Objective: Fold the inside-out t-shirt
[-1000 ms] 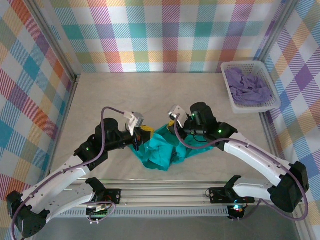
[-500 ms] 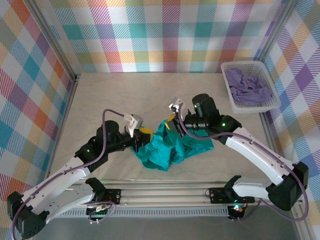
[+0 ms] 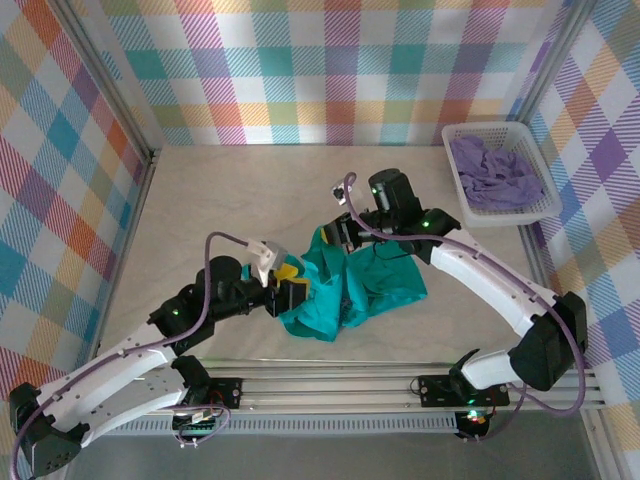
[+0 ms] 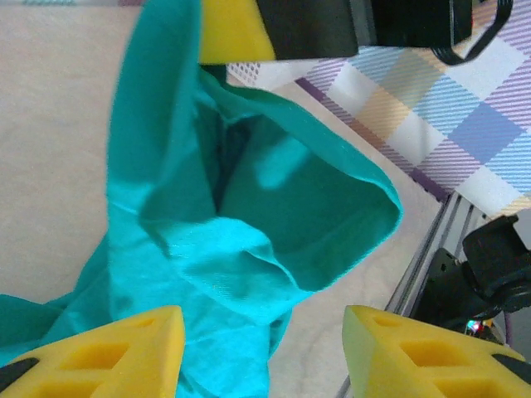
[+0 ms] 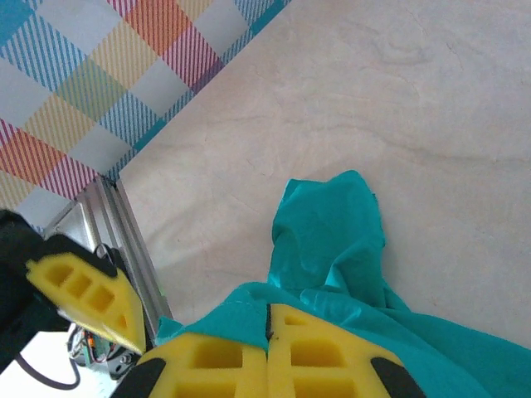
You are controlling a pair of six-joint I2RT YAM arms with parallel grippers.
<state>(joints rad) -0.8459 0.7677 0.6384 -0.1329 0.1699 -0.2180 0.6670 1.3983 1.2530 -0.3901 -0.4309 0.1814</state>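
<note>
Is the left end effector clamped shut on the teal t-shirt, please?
No, the left end effector has its yellow fingers wide apart in its wrist view, not pressed on the teal t-shirt.

Overhead view: a fixed camera high behind the arm bases [image 3: 200, 385], which sit along the bottom edge. It looks down on the whole table [image 3: 220, 200] as far as the plaid back wall [image 3: 330, 70], with the left gripper [image 3: 290, 290] and right gripper [image 3: 332, 238] at mid-frame.

Left wrist view: very close, looking past its own yellow fingers [image 4: 99, 352] in the bottom corners. It faces the teal t-shirt [image 4: 249, 232], with a finger of the right gripper at top centre.

Right wrist view: equally close, looking down over its fingers at bottom centre onto the tabletop. A finger of the left gripper sits at lower left.

All three views share the t-shirt.
</note>
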